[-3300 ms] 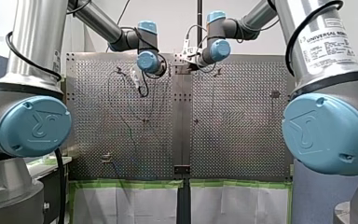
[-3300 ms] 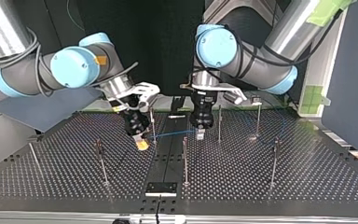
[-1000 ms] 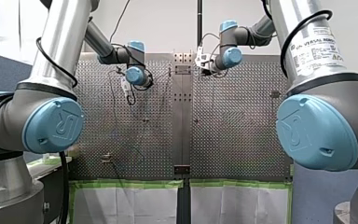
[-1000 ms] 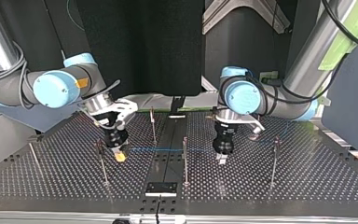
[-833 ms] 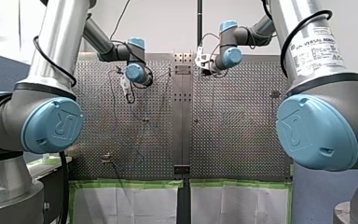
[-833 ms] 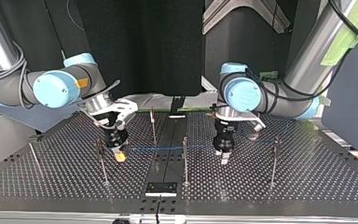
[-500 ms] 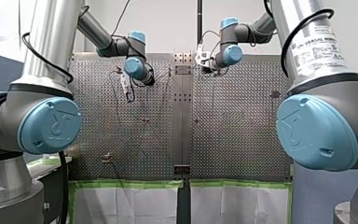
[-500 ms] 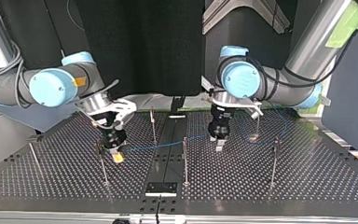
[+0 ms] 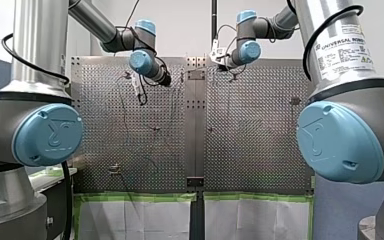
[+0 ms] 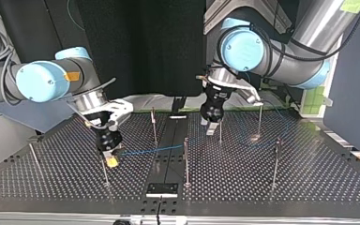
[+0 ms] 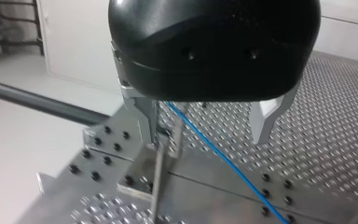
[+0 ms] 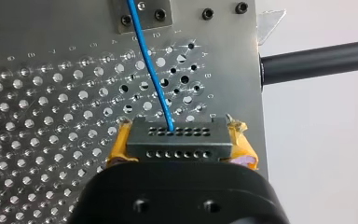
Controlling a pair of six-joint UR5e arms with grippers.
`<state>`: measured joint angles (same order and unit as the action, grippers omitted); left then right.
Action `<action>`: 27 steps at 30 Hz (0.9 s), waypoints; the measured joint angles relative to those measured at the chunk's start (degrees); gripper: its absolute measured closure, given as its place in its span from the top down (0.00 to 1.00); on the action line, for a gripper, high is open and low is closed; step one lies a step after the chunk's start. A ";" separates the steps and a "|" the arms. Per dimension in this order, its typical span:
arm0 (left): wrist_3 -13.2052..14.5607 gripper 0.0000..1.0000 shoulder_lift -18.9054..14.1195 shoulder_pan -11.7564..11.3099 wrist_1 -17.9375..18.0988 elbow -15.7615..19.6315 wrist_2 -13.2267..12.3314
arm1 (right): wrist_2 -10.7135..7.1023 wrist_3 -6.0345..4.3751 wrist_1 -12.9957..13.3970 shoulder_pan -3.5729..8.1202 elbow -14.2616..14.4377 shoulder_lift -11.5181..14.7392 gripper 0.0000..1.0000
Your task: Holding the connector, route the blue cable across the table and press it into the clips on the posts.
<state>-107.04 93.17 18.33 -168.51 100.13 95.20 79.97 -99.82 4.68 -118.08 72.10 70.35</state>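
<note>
My right gripper (image 12: 181,140) has its yellow pads shut on a dark multi-hole connector (image 12: 177,150). The blue cable (image 12: 149,70) leaves the connector and runs ahead over the perforated plate. At the top view's left this gripper (image 10: 111,161) hangs low beside a thin post (image 10: 103,164). From it the blue cable (image 10: 145,151) runs right past the middle post (image 10: 186,157). My left gripper (image 10: 209,127) hovers higher, next to another post (image 10: 220,130). In the left wrist view its metal fingers (image 11: 145,116) stand open, and the blue cable (image 11: 214,149) passes loose between them.
More thin posts (image 10: 276,161) stand about the perforated table (image 10: 309,178). A small black plate (image 10: 161,189) sits at the near edge in the top view. A dark rod (image 12: 317,60) sticks out past the table's edge. Both arms' elbows (image 9: 47,135) crowd the front view's sides.
My left gripper has risen and drawn back toward the far side of the top view, and has opened. My right gripper has moved nearer the camera with the connector, and the cable now slopes.
</note>
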 joint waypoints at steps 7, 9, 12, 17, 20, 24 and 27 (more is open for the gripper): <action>-2.27 1.00 -3.49 2.17 0.85 0.01 1.60 | 0.04 -0.08 -0.10 0.06 0.03 0.12 0.00; -2.82 1.00 -4.67 2.88 1.43 -0.04 2.09 | 0.09 -0.12 -0.14 0.15 0.04 0.16 0.00; -3.31 1.00 -6.08 4.14 2.00 -0.52 3.16 | 0.35 -0.18 -0.20 0.23 0.04 0.18 0.00; -3.15 1.00 -5.35 6.59 1.49 -2.61 5.53 | 0.81 -0.27 -0.33 0.35 0.04 0.32 0.00; -2.75 1.00 -4.01 8.14 0.98 -4.11 7.06 | 0.87 -0.29 -0.46 0.37 0.07 0.44 0.00; -1.83 1.00 -1.86 10.33 0.84 -6.30 9.25 | 0.89 -0.25 -0.52 0.41 0.06 0.64 0.00; -1.90 1.00 -0.32 11.88 0.88 -7.85 10.81 | 0.89 -0.22 -0.53 0.41 0.07 0.71 0.00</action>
<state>-108.93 92.84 30.22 -167.63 92.28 106.01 80.87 -100.04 4.14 -117.67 72.17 71.06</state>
